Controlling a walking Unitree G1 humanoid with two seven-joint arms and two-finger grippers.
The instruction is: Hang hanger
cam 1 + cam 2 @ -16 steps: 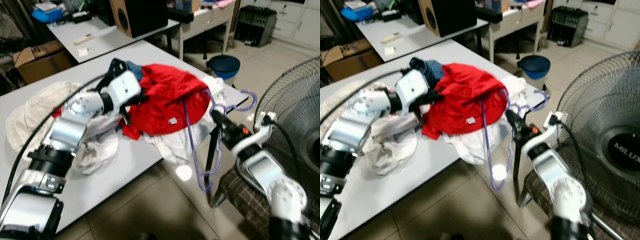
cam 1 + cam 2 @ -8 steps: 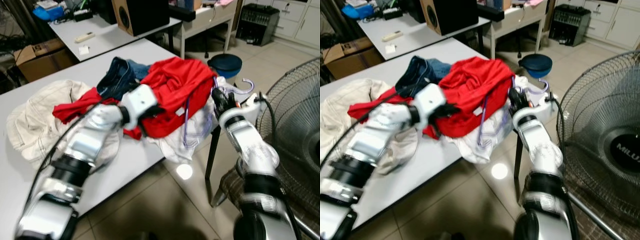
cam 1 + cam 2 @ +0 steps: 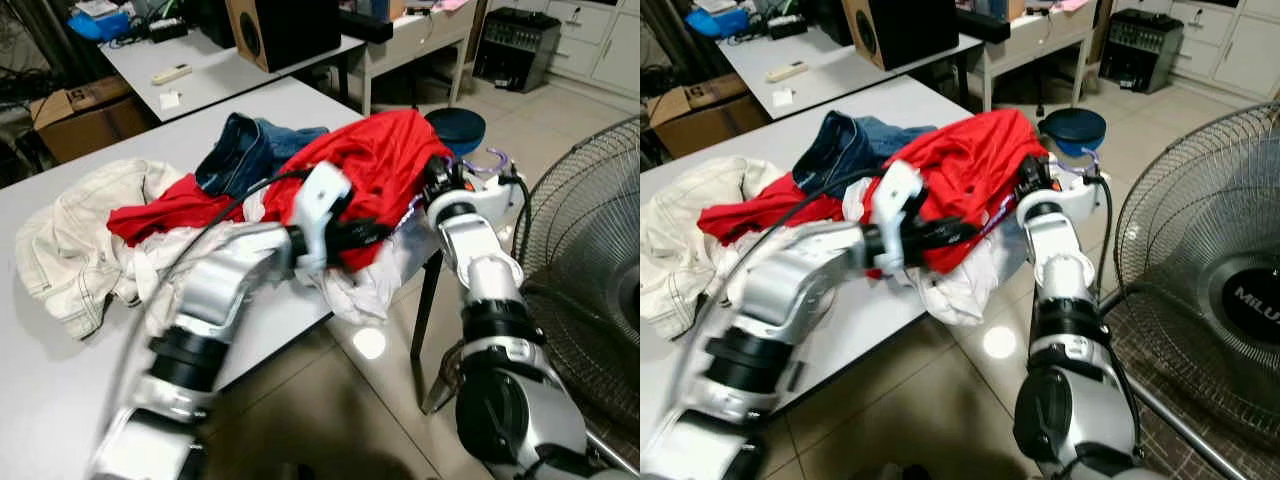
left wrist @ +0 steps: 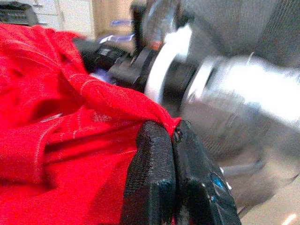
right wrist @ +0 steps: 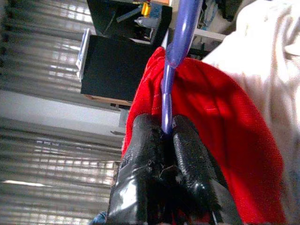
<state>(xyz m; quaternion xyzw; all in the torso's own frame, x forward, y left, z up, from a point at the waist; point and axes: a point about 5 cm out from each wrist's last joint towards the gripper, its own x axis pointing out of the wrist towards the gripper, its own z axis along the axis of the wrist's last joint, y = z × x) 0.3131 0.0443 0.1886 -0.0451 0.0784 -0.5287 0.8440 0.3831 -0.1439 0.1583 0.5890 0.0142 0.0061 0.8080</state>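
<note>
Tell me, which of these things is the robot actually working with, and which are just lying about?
In use:
purple hanger, pinched in the right claw
red shirt, pinched by the left claw

Lying about:
jeans
cream garment
fan
speaker

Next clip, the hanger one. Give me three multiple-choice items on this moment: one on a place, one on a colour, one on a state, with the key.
1. Where does the red garment lie?
A. on the floor
B. on the pile of clothes at the grey table's corner
C. draped over the fan

2. What colour is the hanger?
A. purple
B. green
C. white

3. What is the left gripper doing?
A. hanging open
B. pinching the red garment's edge
C. gripping the fan

Key: 1 B, it tops the heap beside the jeans. 2 A, the bar in the right gripper is purple. 3 B, the left wrist view shows red cloth caught between shut fingers.
</note>
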